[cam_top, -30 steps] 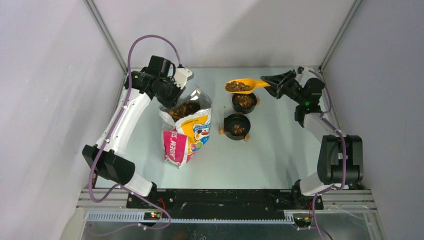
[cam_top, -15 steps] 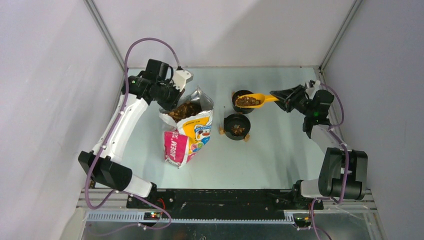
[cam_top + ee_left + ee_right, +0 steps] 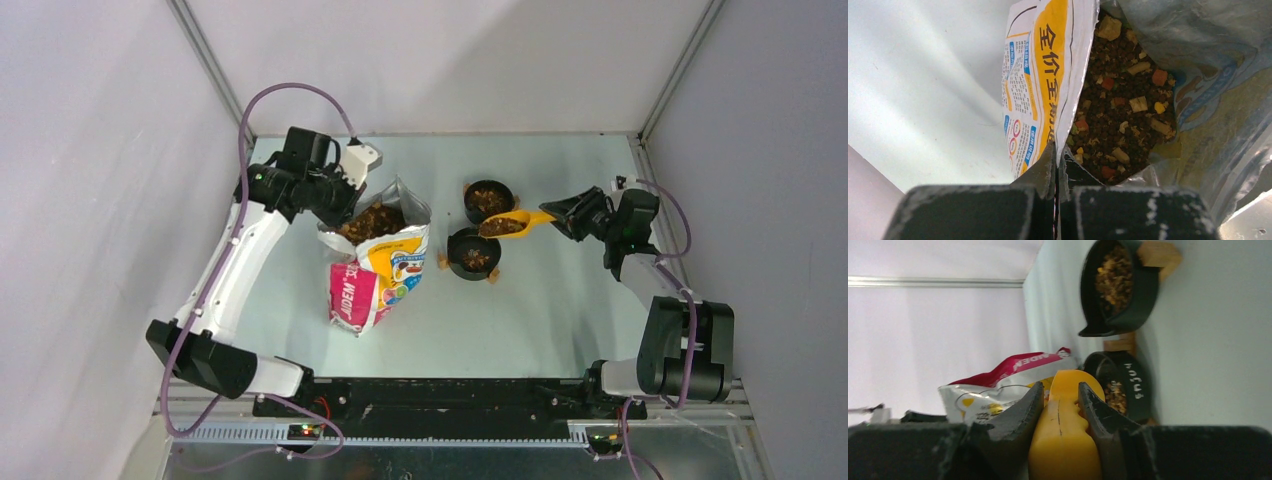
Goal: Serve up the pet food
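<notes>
The pet food shows as brown kibble in the open cartoon-cat bag [image 3: 375, 270], at its mouth [image 3: 372, 220] and up close in the left wrist view [image 3: 1123, 110]. My left gripper [image 3: 340, 200] is shut on the bag's top edge [image 3: 1057, 150]. My right gripper [image 3: 560, 215] is shut on the handle of a yellow scoop [image 3: 510, 224], seen also in the right wrist view [image 3: 1063, 430]. The scoop holds kibble [image 3: 498, 228] and hangs at the right rim of the near black bowl [image 3: 473, 252]. The far black bowl [image 3: 489, 200] holds kibble too.
Both bowls show in the right wrist view, one [image 3: 1118, 285] with kibble and one [image 3: 1125, 385] just past the scoop, with wooden feet between them. The bag stands left of the bowls. Grey walls and metal frame posts close in the table [image 3: 560, 310].
My right gripper has carried the loaded scoop from above the far bowl down and nearer, to the near bowl's rim. My left arm has shifted slightly left, still holding the bag edge.
</notes>
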You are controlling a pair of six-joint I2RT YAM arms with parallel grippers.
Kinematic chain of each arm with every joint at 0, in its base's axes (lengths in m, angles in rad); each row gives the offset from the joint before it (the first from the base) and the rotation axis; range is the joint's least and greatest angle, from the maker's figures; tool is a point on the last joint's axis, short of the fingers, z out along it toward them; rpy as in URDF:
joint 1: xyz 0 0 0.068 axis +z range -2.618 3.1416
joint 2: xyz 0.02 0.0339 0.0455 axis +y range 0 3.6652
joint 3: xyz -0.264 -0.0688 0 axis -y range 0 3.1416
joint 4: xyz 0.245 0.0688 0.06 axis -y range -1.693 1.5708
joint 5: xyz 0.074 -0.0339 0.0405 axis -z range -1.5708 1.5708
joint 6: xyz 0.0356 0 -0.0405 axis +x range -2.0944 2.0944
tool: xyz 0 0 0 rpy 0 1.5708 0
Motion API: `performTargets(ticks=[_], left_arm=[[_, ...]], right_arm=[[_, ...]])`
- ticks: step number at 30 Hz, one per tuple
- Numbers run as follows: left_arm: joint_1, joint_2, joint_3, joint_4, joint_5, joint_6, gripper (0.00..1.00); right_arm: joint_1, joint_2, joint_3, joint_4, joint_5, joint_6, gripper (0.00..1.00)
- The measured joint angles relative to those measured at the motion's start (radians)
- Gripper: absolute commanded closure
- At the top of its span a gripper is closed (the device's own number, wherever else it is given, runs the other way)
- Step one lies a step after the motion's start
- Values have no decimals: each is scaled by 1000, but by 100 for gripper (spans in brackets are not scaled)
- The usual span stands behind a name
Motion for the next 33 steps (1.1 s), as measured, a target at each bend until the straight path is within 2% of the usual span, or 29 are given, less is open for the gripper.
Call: performTargets(ticks=[14,33], left_arm=[[0,-27,-23,10,13,-4,100],[0,-50,-25,2,21,-11,100]], right_arm=[[42,0,32,-218,155,-248,100],[197,-33,158,-352,290,-531,100]])
